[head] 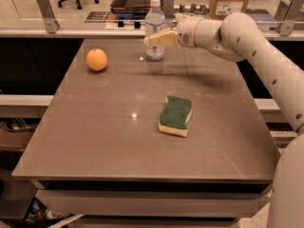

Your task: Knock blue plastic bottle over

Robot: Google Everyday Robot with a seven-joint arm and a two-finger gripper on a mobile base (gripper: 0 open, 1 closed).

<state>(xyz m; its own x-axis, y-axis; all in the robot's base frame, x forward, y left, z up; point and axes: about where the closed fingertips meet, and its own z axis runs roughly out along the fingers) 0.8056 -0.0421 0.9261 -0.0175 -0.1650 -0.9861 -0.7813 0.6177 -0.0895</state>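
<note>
I see a round orange fruit [97, 59] far left on the brown rectangular table [95, 137], well left of the gripper [153, 39]; a green-topped yellow sponge [175, 115] lies right of centre.

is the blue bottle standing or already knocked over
Upright: the blue plastic bottle stands on its base, cap on top, with the claw at its middle.
</note>
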